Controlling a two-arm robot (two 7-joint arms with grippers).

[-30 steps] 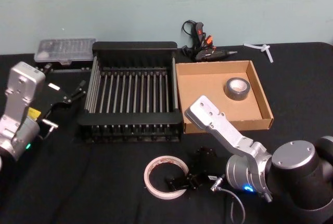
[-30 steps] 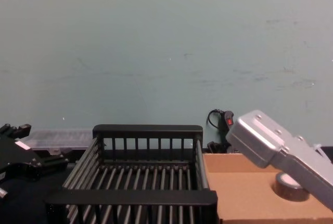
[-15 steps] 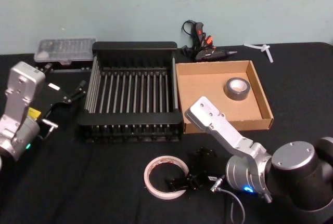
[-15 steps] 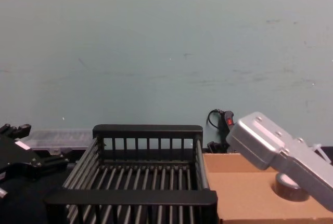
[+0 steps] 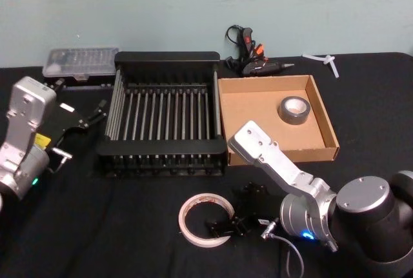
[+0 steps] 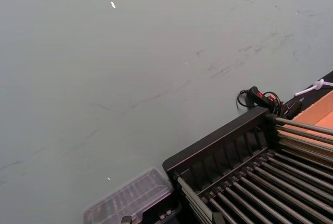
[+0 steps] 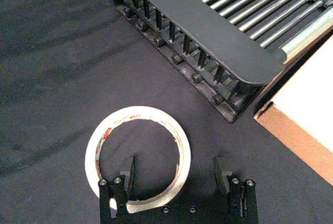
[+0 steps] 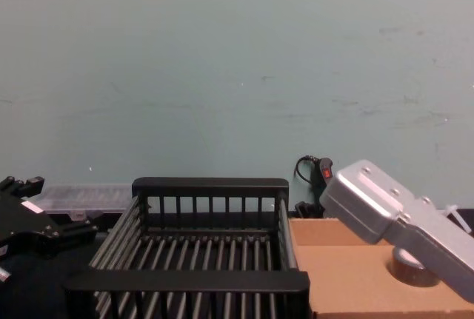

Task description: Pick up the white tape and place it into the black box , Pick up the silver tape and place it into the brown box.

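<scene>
**Spotter:** Start at the working end. What have you got?

**Operator:** My right gripper (image 7: pixel 176 174) is low over the tabletop (image 5: pixel 97 226), jaws spread apart. One finger (image 7: pixel 126 174) sits inside the white tape (image 7: pixel 138 157), the other stands outside the ring, so the near wall of the roll lies between them. I can't tell whether either finger is touching it yet. In the head view the right gripper (image 5: pixel 222 225) is at the ring's four o'clock edge.

**Spotter:** And the roll itself?

**Operator:** The white tape (image 5: pixel 205 218) lies flat on the black cloth, at six o'clock from the black box (image 5: pixel 164 117), near it but apart. The reddish print on the inner core shows in the right wrist view.

**Spotter:** Widen out.

**Operator:** The black box (image 7: pixel 208 31) has nothing in it, I see bare bars across the floor. At its three o'clock, just beside it, is the brown box (image 5: pixel 255 113). The silver tape (image 5: pixel 296 109) lies flat inside that, toward its two o'clock corner. In the chest view my right forearm hides part of the silver tape (image 8: pixel 415 269).

**Spotter:** Left side?

**Operator:** The left gripper (image 5: pixel 87 118) is parked at nine o'clock from the black box, off its left wall, jaws apart and holding nothing. Beyond it, at eleven o'clock, sits a clear parts case (image 5: pixel 79 62). A glue gun (image 5: pixel 255 59) lies at twelve o'clock from the brown box, against the wall.
</scene>
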